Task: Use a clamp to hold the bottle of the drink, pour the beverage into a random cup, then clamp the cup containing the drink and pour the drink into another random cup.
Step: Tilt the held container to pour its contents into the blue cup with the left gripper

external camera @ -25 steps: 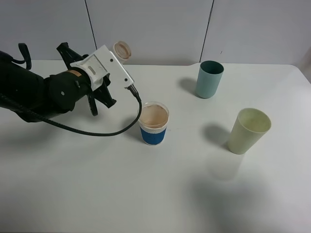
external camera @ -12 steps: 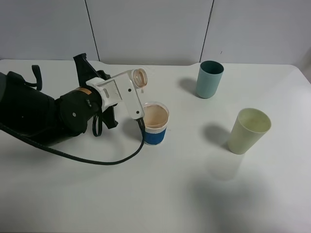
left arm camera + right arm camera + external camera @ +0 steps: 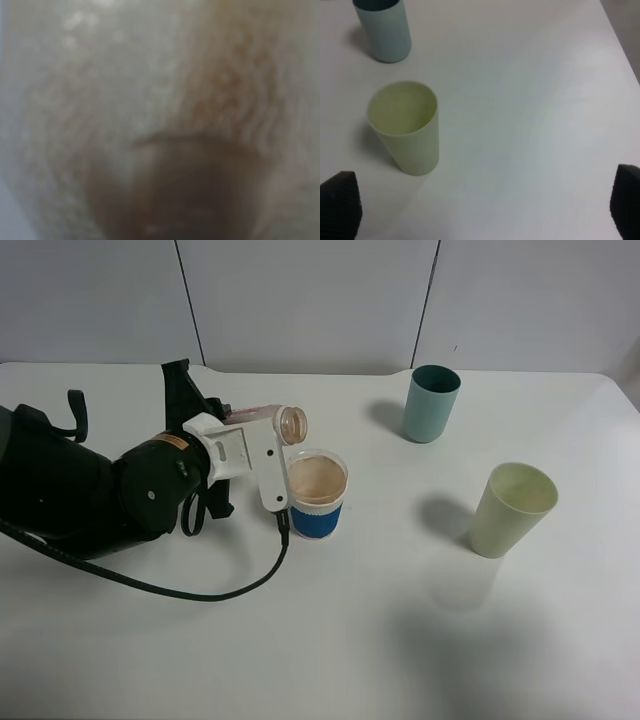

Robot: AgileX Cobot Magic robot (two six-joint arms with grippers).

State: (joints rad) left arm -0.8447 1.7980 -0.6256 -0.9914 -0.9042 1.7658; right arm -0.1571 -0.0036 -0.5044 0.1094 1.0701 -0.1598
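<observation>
My left gripper (image 3: 238, 420) is shut on a small pale bottle (image 3: 283, 420) and holds it tilted, its open mouth just above the near-left rim of a paper cup with a blue sleeve (image 3: 316, 494). That cup holds pinkish-beige drink. The left wrist view shows only a blurred close-up of the bottle (image 3: 165, 125). A teal cup (image 3: 430, 403) stands at the back right and a pale green cup (image 3: 511, 509) at the right; both also show in the right wrist view, teal (image 3: 382, 29) and green (image 3: 405, 127). My right gripper (image 3: 482, 207) is open and empty, near the green cup.
The left arm's black body (image 3: 80, 490) and its cable (image 3: 200, 590) lie over the left of the white table (image 3: 330, 640). The table's right edge (image 3: 620, 45) runs well away from the green cup. A grey panelled wall stands behind.
The left arm has moved the bottle a little closer to the blue-sleeved cup and tipped its mouth down over the rim. The cups have not moved.
</observation>
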